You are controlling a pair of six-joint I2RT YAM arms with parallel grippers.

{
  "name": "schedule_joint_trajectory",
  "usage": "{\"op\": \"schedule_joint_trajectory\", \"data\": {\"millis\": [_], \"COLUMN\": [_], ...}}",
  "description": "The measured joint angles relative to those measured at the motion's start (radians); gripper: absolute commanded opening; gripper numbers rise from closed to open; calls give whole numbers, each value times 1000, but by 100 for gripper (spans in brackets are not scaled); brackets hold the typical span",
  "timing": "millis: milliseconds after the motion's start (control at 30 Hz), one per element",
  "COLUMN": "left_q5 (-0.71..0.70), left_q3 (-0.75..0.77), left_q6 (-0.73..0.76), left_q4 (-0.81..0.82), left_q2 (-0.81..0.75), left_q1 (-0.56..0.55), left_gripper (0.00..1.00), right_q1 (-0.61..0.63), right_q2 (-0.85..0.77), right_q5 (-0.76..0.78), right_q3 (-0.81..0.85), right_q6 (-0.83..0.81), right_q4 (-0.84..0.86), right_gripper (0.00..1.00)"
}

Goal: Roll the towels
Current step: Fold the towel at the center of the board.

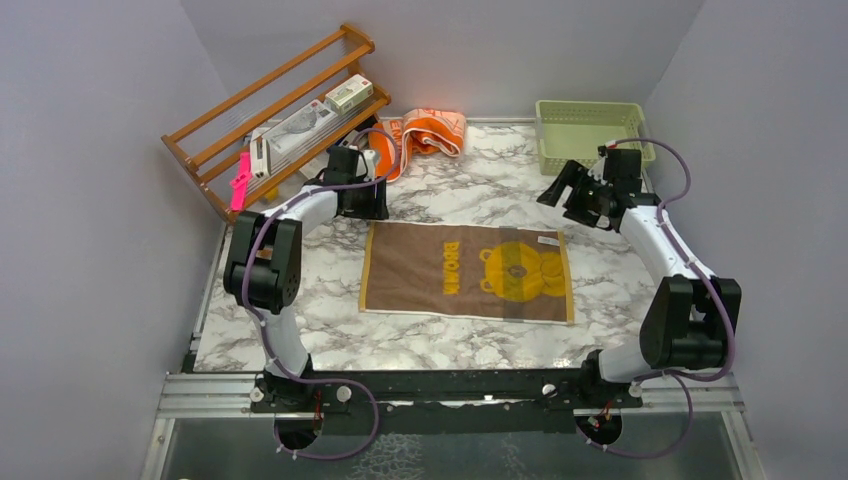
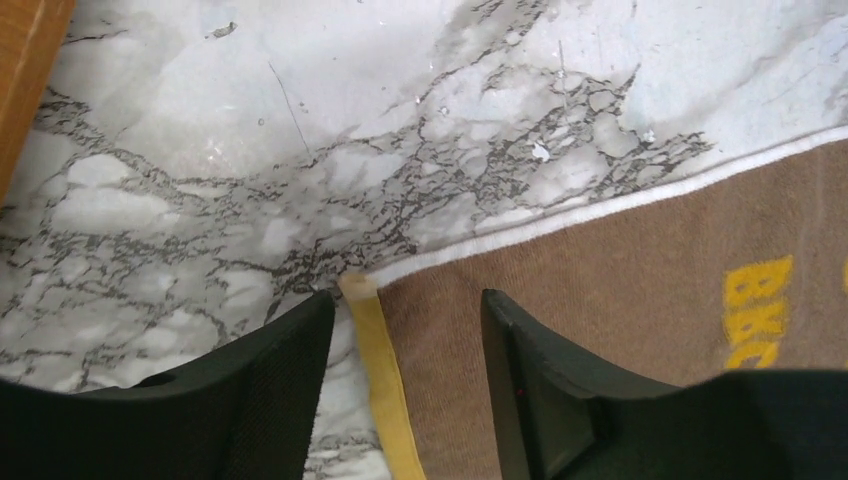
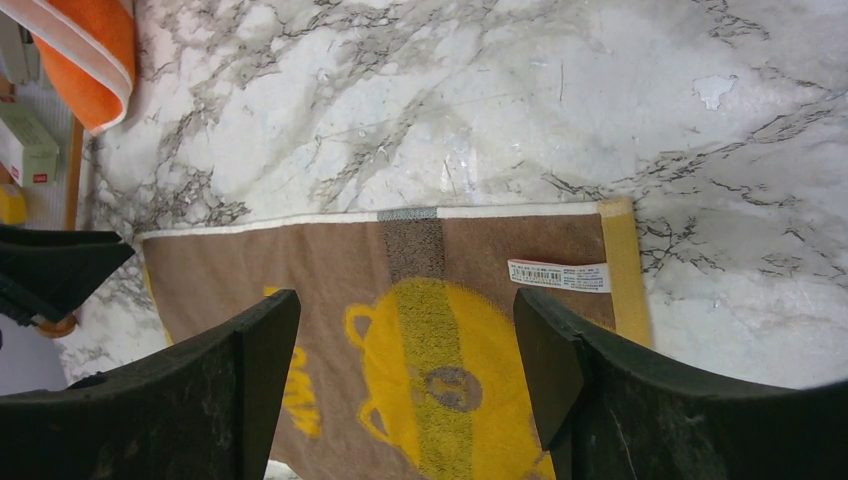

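**A:** Marble-patterned tabletop [image 1: 470, 185], pale lilac walls round it; where do the towels lie?

**B:** One brown towel [image 1: 420, 270] lies spread flat in the middle of the tabletop, its long sides running left to right; a yellow bear print [image 1: 518, 272] and yellow lettering [image 1: 451, 268] face up; yellow bands trim its short edges; a white label [image 3: 558, 275] sits by its far right corner.

**A:** And the other?

**B:** The orange towel [image 1: 425, 133] is bunched up at the far edge, left of centre, just beside the right end of a wooden rack [image 1: 270, 105]; it has pale edging; it lies well apart from the brown one.

**A:** What about the left claw?

**B:** The left gripper [image 2: 405, 305] hangs over the brown towel's far left corner with its jaws apart; one finger is over bare marble, the other over cloth, with the yellow band between them; it grips nothing; whether the tips touch the surface I cannot tell.

**A:** The right one?

**B:** The right gripper [image 3: 407, 305] is spread wide and empty near the towel's far right corner; the bear's head shows between its fingers.

**A:** Anything else?

**B:** A pale green basket [image 1: 590, 104] stands at the far right corner; boxes [image 1: 300, 125] rest on the rack; a pink item [image 1: 240, 180] sits at the rack's near end, too small to identify.
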Motion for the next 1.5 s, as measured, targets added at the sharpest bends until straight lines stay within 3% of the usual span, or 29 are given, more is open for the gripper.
{"op": "schedule_joint_trajectory", "data": {"millis": [300,533,667,767,1100,1400,1500], "left_q5": [-24,-58,-79,-88,-92,-98,-98], "left_q3": [21,11,11,11,18,108,132], "left_q6": [5,6,7,5,10,70,84], "left_q4": [-5,-7,-8,-5,-19,-144,-157], "left_q2": [75,76,81,85,87,87,87], "left_q1": [0,0,0,0,11,92,97], "left_gripper": [48,35,21,0,0,0,0], "right_q1": [0,0,0,0,0,1,14], "right_q2": [-1,-1,-1,-1,0,120,141], "right_q5": [-19,-40,-40,-39,-35,81,113], "right_q3": [-12,-16,-16,-16,-19,23,23], "right_q6": [-4,-7,-7,-7,-8,-43,-56], "right_q4": [10,15,15,15,19,-14,-12], "right_gripper": [80,79,79,79,78,47,45]}}
